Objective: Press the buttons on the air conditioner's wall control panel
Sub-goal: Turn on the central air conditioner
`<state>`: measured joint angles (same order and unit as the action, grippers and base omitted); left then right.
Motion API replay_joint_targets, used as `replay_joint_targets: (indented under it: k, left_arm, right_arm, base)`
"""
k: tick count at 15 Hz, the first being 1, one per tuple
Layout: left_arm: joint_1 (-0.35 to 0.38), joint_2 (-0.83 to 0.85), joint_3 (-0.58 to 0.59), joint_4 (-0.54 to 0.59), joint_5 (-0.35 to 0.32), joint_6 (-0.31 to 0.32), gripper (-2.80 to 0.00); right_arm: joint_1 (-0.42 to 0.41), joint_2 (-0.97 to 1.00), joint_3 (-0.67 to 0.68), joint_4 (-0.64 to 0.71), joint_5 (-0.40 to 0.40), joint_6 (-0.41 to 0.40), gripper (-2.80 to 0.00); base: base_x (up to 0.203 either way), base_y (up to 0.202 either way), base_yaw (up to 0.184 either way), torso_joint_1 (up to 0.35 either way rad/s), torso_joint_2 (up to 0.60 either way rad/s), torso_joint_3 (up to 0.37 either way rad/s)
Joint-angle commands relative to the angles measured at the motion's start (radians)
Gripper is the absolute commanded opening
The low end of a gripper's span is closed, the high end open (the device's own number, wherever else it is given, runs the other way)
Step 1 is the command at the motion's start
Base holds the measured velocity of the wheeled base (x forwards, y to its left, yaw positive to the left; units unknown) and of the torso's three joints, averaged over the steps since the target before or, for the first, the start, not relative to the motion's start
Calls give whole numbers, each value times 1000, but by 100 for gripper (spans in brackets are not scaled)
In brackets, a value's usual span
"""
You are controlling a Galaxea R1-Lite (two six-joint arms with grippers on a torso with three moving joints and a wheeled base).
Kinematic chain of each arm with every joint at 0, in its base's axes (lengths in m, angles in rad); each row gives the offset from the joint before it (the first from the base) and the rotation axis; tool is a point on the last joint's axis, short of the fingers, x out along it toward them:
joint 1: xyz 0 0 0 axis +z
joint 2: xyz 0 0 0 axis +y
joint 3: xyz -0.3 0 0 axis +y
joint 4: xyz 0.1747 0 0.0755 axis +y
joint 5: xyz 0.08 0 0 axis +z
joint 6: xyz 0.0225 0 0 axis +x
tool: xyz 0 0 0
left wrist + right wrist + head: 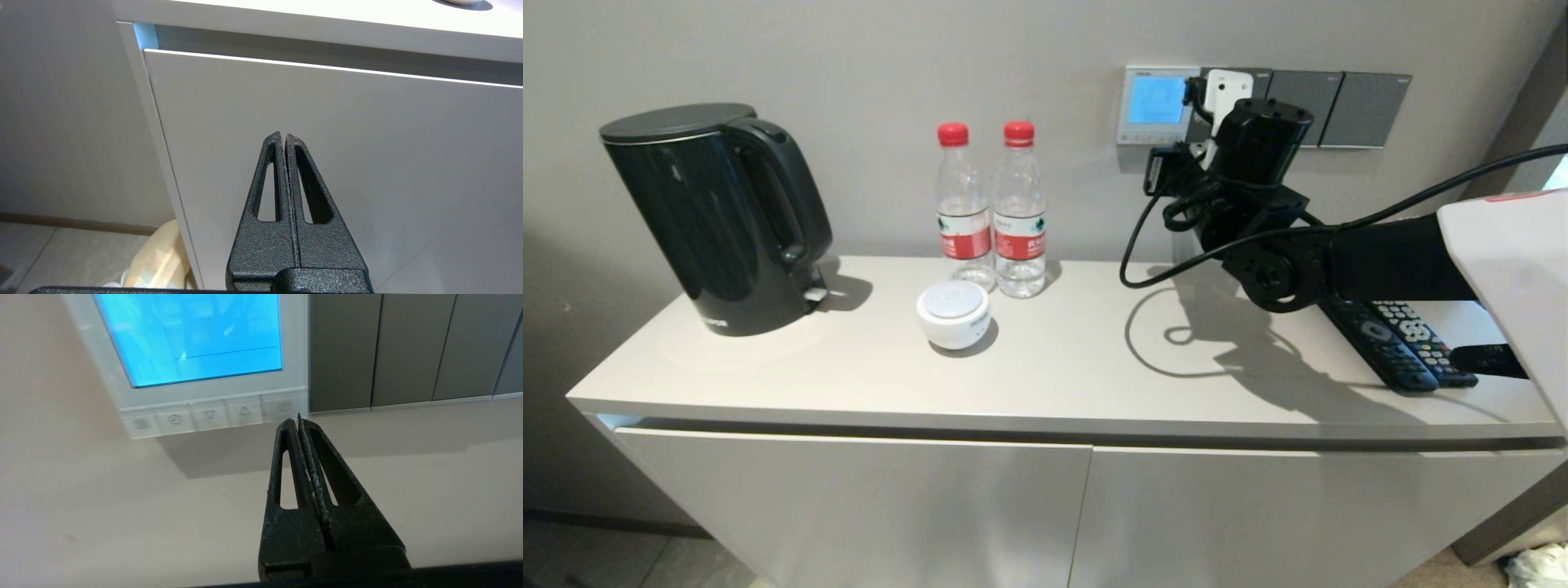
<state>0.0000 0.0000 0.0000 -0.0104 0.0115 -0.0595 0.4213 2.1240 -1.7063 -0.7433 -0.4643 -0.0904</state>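
The white-framed wall control panel [1158,104] hangs on the wall with its screen lit pale blue; the right wrist view shows it close [192,339]. Its row of pale grey buttons [212,415] runs along the bottom edge: menu, clock, down, up and power [284,406]. My right gripper [297,419] is shut and empty, its tips just under the panel's lower corner by the power button; whether they touch is unclear. In the head view the right wrist hides its fingers. My left gripper [283,136] is shut and empty, low in front of the cabinet door.
Dark grey switch plates [1339,108] sit right of the panel. On the cabinet top [1078,367] stand a black kettle [715,216], two water bottles [992,208], a white round pot [953,314] and black remotes [1409,343] under my right arm.
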Motion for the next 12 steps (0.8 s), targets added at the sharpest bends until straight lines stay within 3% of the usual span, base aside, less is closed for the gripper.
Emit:
replay_joint_targets:
  k: [1,12]
  left_arm:
    - [0,0,0,0,1,0,-280]
    - [0,0,0,0,1,0,-280]
  right_arm:
    - [-1,14,-14,0,-2,-2,-280]
    - [-8,22,-29,4,-2,-5,-280]
  base:
    - [0,0,0,0,0,0]
    - [0,0,0,0,0,0]
